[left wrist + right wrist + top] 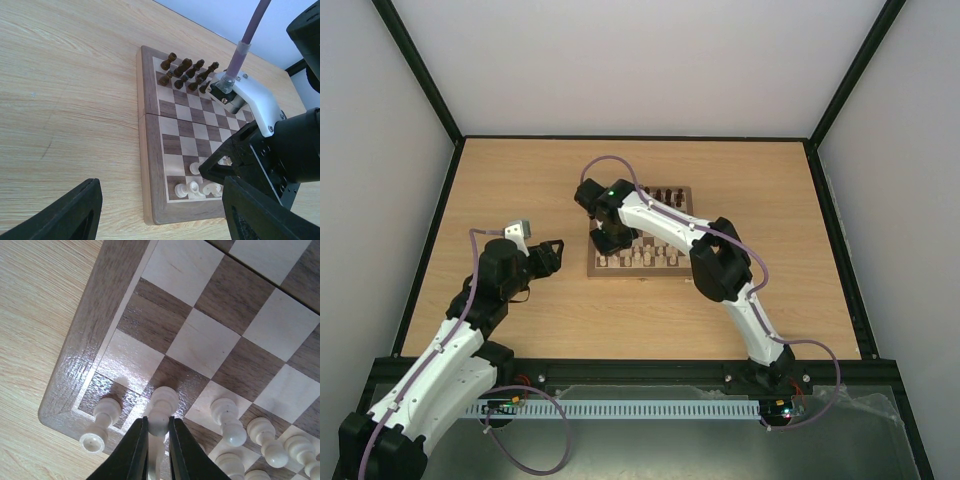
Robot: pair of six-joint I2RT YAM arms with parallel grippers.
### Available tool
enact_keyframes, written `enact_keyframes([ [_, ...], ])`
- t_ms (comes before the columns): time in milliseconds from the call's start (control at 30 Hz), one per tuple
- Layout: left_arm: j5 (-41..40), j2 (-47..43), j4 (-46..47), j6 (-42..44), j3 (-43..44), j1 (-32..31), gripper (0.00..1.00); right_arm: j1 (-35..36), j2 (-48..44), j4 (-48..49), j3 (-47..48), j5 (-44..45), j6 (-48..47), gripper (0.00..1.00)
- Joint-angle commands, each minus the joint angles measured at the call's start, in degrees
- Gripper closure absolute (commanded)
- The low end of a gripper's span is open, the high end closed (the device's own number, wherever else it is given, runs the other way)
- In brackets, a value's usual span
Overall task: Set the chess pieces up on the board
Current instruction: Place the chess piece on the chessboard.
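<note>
board (641, 273) (145, 165) (95, 340): checkered wooden square with a brown border, lying flat on the table (520, 190) ahead of the two arm bases.
chess pieces (650, 258) (192, 189) (227, 420): pale set, gathered on the board's two near rows; several are hidden under the right arm in the top view.
dark pieces (665, 195) (187, 72): grouped on the two far rows.
right gripper (610, 240) (159, 440): over the board's near left corner, fingers pressed together on one pale piece.
pinched piece (164, 401): its rounded head is caught between the two black fingers and its base shows beyond them (whether it touches the square below cannot be told). It sits just beside another pale piece on the corner square.
left gripper (545, 255) (160, 200): off the board's left side above bare table, fingers spread and holding nothing, pointed toward the board.
</note>
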Motion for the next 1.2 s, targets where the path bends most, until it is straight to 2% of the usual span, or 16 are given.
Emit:
enact_keyframes([
  [0, 0.0, -0.6, 0.7, 0.1, -0.8, 0.4, 0.31, 0.3, 1.7, -2.1, 2.3, -0.6, -0.7, 0.88],
  [1167, 0.1, -1.4, 1.1, 0.4, -0.9, 0.4, 0.31, -1.6, 2.4, -2.0, 2.8, 1.8, -0.3, 0.84],
])
